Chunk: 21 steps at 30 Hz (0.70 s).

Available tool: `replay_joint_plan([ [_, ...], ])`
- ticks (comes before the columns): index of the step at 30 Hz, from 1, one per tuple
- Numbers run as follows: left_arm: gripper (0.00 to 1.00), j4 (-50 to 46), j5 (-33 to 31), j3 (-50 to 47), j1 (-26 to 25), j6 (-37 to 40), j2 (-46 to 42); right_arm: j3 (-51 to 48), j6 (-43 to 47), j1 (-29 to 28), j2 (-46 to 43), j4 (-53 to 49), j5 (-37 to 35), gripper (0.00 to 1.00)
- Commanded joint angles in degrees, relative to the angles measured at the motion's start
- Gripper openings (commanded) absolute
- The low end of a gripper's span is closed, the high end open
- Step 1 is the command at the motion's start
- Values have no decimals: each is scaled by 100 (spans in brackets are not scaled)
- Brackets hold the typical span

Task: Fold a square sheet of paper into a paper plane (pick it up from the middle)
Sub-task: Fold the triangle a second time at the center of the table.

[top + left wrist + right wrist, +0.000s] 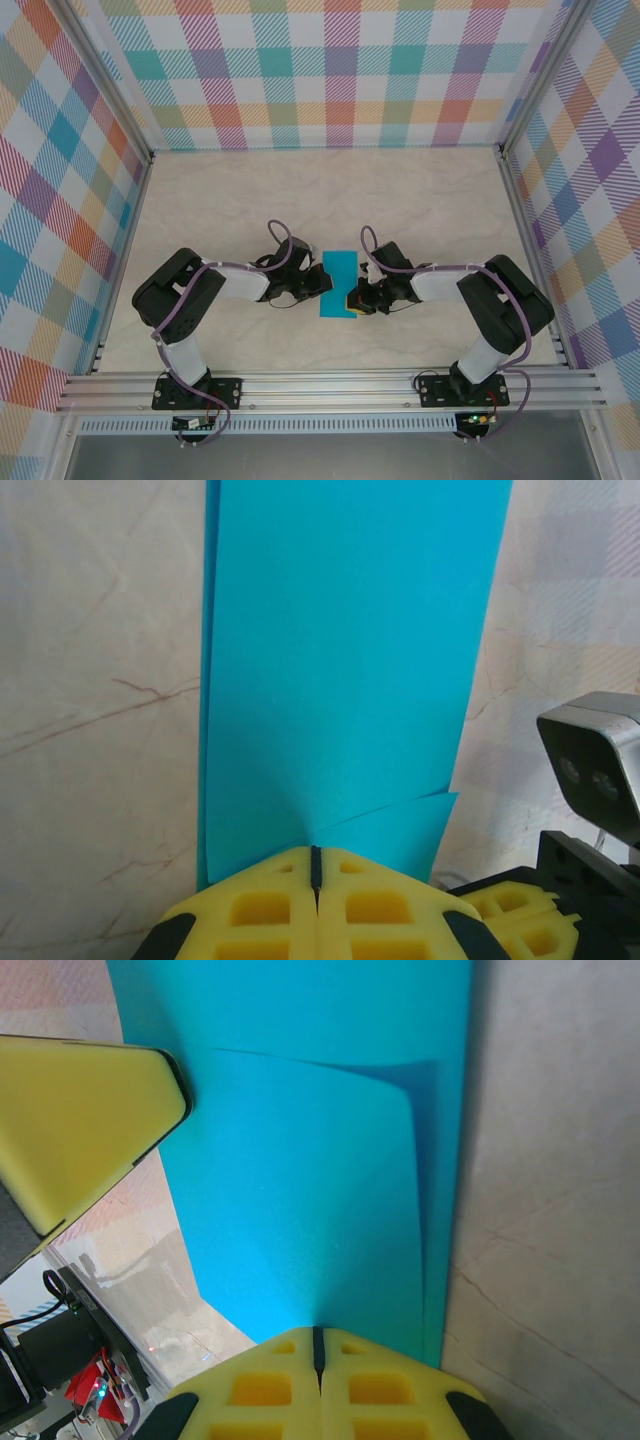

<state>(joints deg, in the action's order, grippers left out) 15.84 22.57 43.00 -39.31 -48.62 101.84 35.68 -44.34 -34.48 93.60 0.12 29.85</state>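
Note:
The square sheet of paper (338, 285) is teal-blue and folded into a narrow double-layer strip at the table's middle, between the two grippers. My left gripper (324, 284) is shut and moving over the paper. In the left wrist view the paper (350, 650) runs away from the closed jaws (316, 852), and one layer peels off as a flap (400, 830). My right gripper (353, 297) is shut on the right edge near the front corner. In the right wrist view the sheet (310, 1180) meets its jaws (318, 1332). No paper plane is in view.
The marble-patterned table (250, 200) is fenced by checked walls (330, 70) and an aluminium frame rail (330, 385) at the front. The left gripper's yellow finger (80, 1120) shows beside the paper, and the right wrist's camera (595, 765) sits close on the right.

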Motion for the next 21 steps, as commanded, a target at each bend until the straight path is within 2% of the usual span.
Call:
replay_joint_plan([
  [1, 0, -95, -428, -59, -3, 10, 112, -193, 82, 3, 279, -587, -463, 3],
  [8, 0, -365, -726, -170, 243, 182, -41, -224, 101, 3, 285, -579, -471, 3],
  [21, 0, -570, -566, -41, 506, 466, -346, -207, 79, 3, 279, -558, -448, 3],
])
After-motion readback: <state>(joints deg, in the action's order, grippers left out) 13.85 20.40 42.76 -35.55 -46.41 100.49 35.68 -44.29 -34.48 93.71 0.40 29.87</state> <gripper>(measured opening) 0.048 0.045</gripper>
